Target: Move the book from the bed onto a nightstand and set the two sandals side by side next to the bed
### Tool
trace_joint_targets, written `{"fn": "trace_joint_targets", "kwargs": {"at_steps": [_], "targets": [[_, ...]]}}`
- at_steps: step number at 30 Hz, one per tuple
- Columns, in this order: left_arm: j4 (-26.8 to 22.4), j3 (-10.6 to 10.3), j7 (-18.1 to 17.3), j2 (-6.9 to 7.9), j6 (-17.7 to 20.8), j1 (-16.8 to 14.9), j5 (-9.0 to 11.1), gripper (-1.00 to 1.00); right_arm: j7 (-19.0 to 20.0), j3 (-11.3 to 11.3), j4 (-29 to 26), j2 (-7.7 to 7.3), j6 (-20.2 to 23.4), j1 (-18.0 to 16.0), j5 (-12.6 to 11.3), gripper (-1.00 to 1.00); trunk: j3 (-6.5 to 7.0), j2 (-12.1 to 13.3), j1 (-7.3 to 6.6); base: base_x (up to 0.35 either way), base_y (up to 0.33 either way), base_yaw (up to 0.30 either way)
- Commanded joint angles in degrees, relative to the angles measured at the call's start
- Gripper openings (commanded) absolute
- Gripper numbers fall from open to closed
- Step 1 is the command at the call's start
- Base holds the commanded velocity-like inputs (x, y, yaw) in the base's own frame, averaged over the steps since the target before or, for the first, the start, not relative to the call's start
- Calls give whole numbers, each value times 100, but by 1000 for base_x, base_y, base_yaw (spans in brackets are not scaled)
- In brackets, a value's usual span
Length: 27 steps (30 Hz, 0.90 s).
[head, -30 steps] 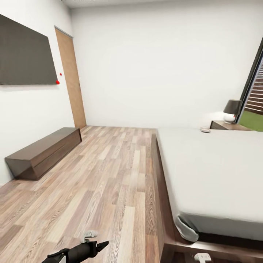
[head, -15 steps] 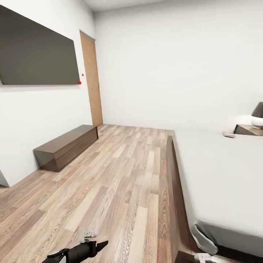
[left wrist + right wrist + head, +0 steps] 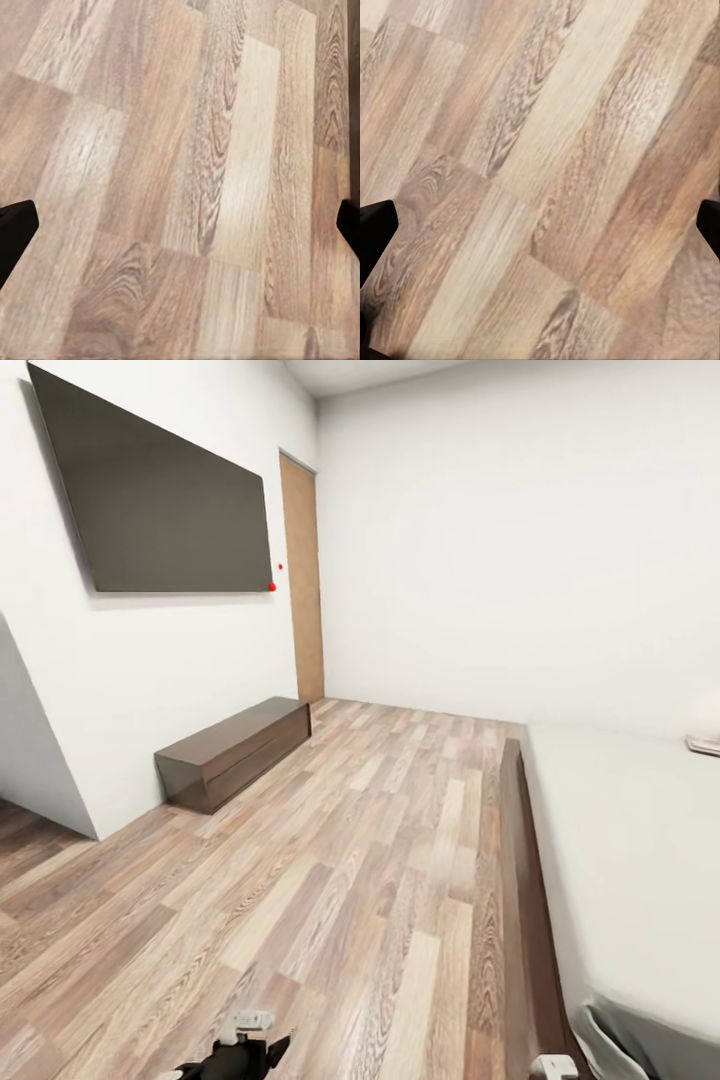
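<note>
The bed lies along the right of the head view, with a pale mattress [image 3: 630, 840] on a dark brown frame [image 3: 522, 860]. At its far end, cut by the picture's edge, a small flat thing that may be the book [image 3: 705, 743] rests on the mattress. The nightstand and the sandals are out of view. My left gripper [image 3: 180, 232] hangs over bare floor planks, its dark fingers [image 3: 15, 232] wide apart, so it is open and empty. My right gripper [image 3: 540, 229] is also open over the floor, with nothing between its fingers [image 3: 375, 229].
A big dark screen [image 3: 165, 510] hangs on the left wall above a low dark brown bench cabinet [image 3: 235, 750]. Beyond them is a brown door [image 3: 302, 580]. A wall corner [image 3: 50, 760] juts out at the near left. Wood-plank floor [image 3: 380, 860] stretches between bench and bed.
The camera has swung to the left, so the whole picture has slid right. The nightstand and lamp have gone off the right edge. The left arm has shifted a little lower in the picture; the right holds about the same pose.
</note>
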Motion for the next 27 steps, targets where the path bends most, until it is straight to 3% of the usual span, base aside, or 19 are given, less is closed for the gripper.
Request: {"fn": "trace_joint_targets", "kwargs": {"at_steps": [1, 8, 22, 27], "targets": [[16, 33, -15, -4, -20, -6, -67, 100, 30, -22, 11, -1, 0, -2, -26, 100, -6, -3, -1, 0, 0, 294], [358, 20, 17, -11, -86, -4, -227, 100, 28, -25, 240, 2, 0, -2, -21, 100, -6, -3, -1, 0, 0, 294], [517, 36, 37, -17, -176, -1, -72, 100, 37, -31, 369, -4, 0, -2, -29, 100, -6, -3, -1, 0, 0, 274], [520, 34, 39, -124, -181, 2, -31, 100, 50, -31, 360, -12, 0, -2, -34, 100, -6, -3, -1, 0, 0, 67]]}}
